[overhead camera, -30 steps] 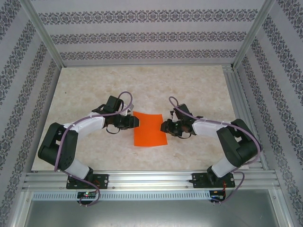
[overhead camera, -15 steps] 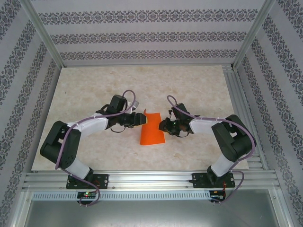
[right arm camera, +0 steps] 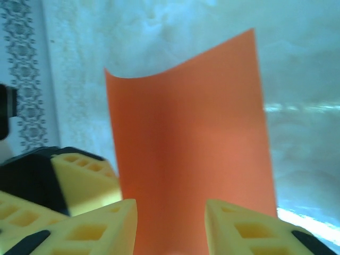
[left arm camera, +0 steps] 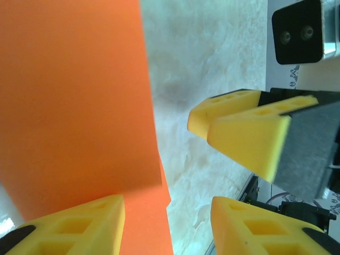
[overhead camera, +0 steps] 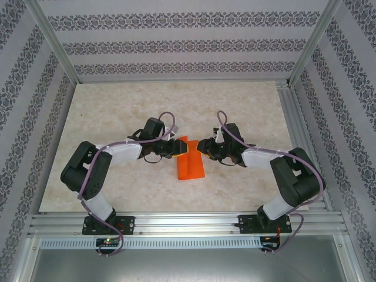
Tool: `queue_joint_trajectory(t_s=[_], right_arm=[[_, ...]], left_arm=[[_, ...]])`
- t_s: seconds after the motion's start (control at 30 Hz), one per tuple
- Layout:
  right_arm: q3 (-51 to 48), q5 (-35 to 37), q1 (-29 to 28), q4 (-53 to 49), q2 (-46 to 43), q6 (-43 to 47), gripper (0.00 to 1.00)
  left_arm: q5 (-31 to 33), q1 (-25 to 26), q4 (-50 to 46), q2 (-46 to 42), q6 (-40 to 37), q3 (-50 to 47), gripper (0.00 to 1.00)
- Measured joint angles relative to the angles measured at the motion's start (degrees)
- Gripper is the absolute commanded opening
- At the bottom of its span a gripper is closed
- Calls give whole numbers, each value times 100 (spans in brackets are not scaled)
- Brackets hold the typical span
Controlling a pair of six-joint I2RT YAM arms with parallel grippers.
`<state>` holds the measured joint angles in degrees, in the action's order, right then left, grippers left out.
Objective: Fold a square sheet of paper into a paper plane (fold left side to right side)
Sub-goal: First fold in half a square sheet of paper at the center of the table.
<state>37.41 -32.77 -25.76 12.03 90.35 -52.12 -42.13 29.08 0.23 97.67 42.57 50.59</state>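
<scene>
The square sheet of paper (overhead camera: 191, 165) is bright orange and lies mid-table, its left side lifted and curled over toward the right. My left gripper (overhead camera: 178, 147) is at the sheet's upper left and my right gripper (overhead camera: 202, 145) at its upper right, tips nearly meeting. In the left wrist view the raised orange paper (left arm camera: 74, 90) stands on the left, and my left gripper (left arm camera: 167, 204) is open with the paper's edge in the gap. In the right wrist view the curved paper (right arm camera: 191, 143) rises ahead of my open right gripper (right arm camera: 170, 204).
The pale marbled table (overhead camera: 117, 106) is walled by patterned panels. An aluminium rail (overhead camera: 188, 223) runs along the near edge, with frame posts at the corners. The right gripper's yellow fingers (left arm camera: 239, 127) hang close in front of the left wrist camera.
The left gripper has moved inward toward the right one. The sheet's left side has been carried up and over to the right, so its outline is much narrower than a second ago.
</scene>
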Motion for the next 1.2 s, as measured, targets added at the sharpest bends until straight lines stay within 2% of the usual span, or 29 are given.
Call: queue_joint_trajectory(t_s=[0.3, 0.47, 0.8, 1.2], right_arm=[[-39, -275, -107, 1093, 269, -774, 38], [33, -439, -164, 1351, 660, -1029, 36], [162, -485, -225, 1513, 938, -1213, 25], [225, -479, -227, 1401, 990, -1165, 26]], left_arm=[[0, 70, 105, 105, 4, 92, 48], [31, 90, 101, 125, 4, 98, 48], [61, 111, 103, 166, 7, 101, 48], [59, 111, 105, 184, 70, 101, 48]])
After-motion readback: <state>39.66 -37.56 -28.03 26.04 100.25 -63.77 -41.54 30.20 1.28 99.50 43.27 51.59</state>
